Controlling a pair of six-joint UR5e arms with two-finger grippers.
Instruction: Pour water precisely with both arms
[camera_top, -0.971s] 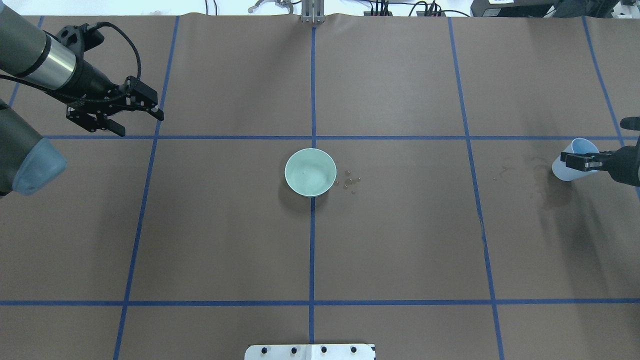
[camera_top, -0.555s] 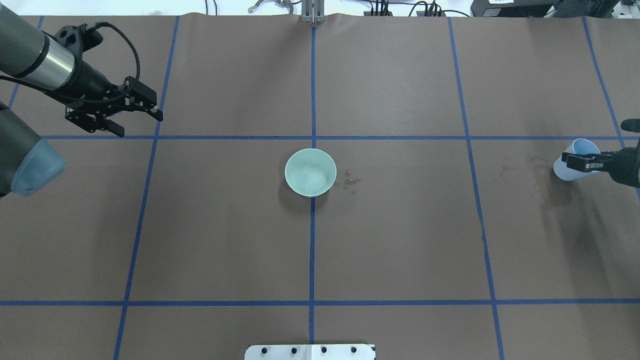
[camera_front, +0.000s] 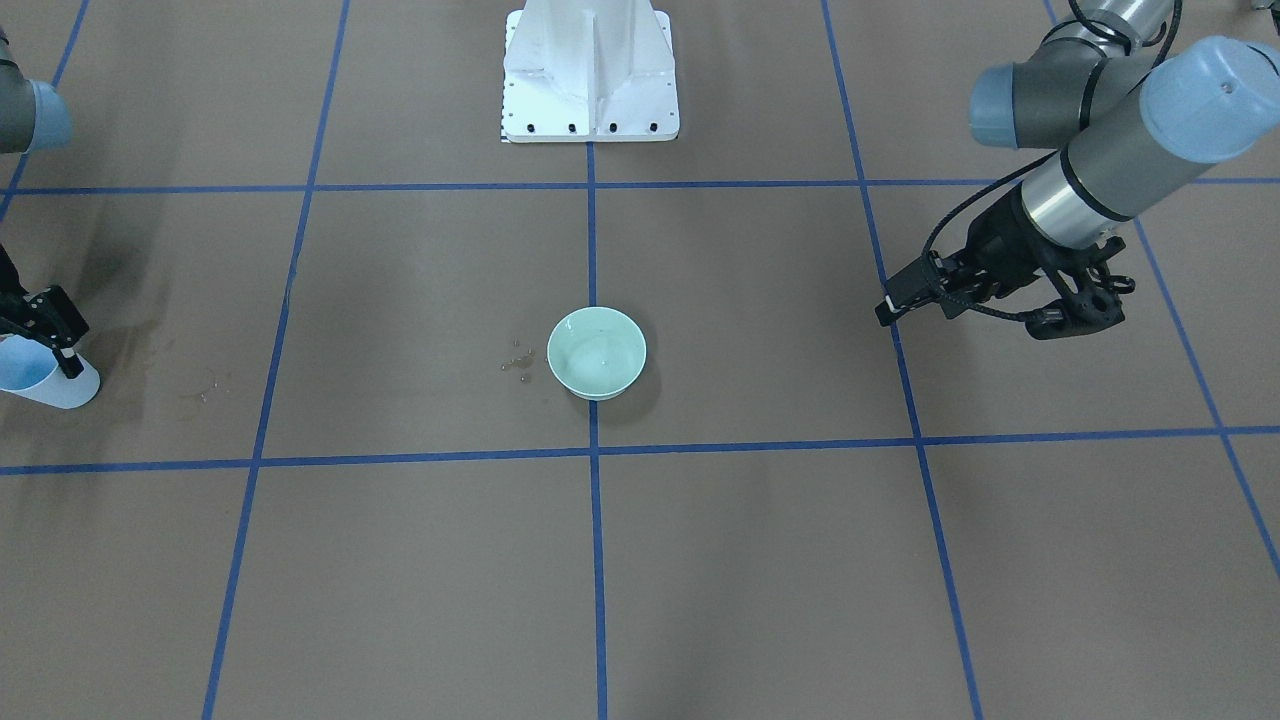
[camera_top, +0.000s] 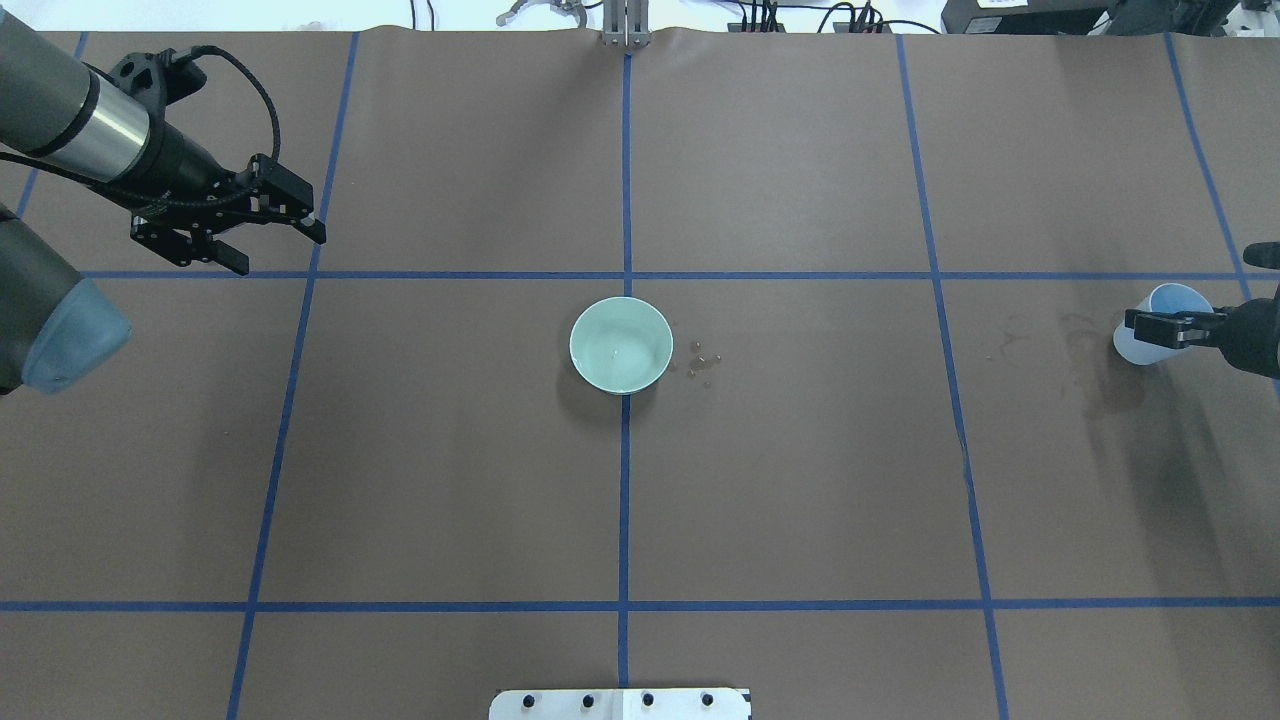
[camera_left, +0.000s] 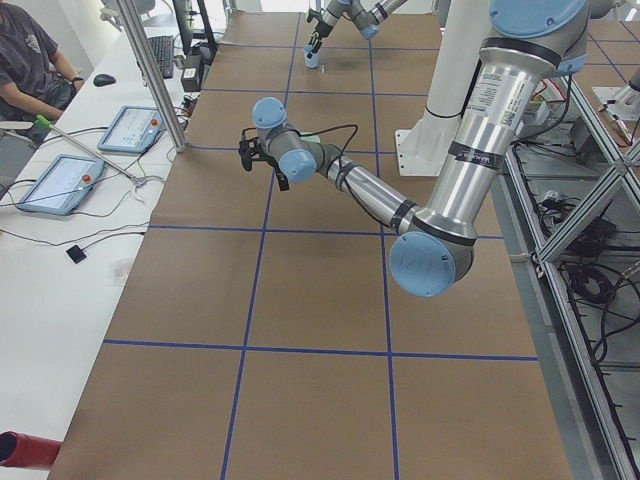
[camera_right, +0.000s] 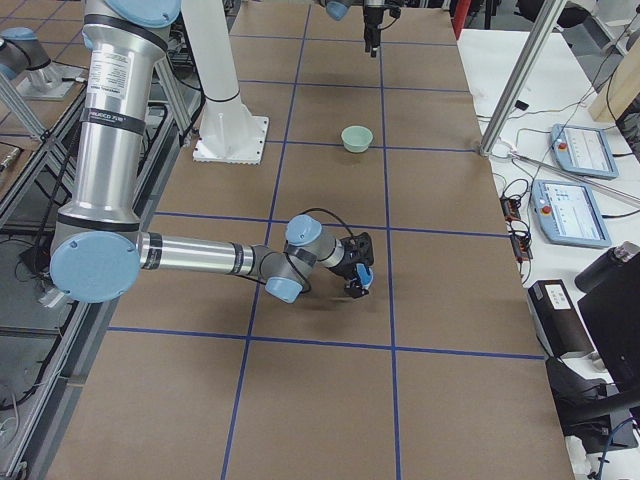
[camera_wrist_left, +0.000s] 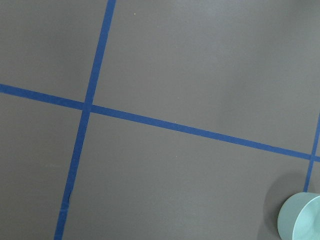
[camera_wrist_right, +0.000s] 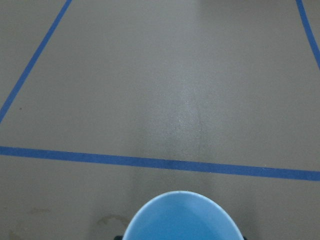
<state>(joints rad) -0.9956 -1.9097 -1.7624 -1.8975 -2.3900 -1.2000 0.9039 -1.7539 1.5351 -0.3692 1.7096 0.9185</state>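
A pale green bowl (camera_top: 620, 345) stands at the table's middle, also in the front view (camera_front: 596, 352) and at the left wrist view's corner (camera_wrist_left: 302, 217). Faint glints of water (camera_front: 600, 362) show in its bottom. My right gripper (camera_top: 1150, 328) is open at a light blue cup (camera_top: 1165, 300) far to the bowl's right, low over the paper. The cup also shows in the front view (camera_front: 45, 385) and the right wrist view (camera_wrist_right: 182, 217); its contents are hidden. My left gripper (camera_top: 283, 250) is open and empty, above the table far left of the bowl.
Small droplets (camera_top: 700, 362) lie on the brown paper beside the bowl, and wet stains (camera_top: 1085, 345) mark it near the cup. The white pedestal (camera_front: 590, 70) stands at the robot's side. Tablets (camera_right: 575, 210) and a seated person (camera_left: 25, 60) are beyond the far edge.
My right gripper has drawn the cup slightly to the right and brought it more upright. The left arm has barely moved.
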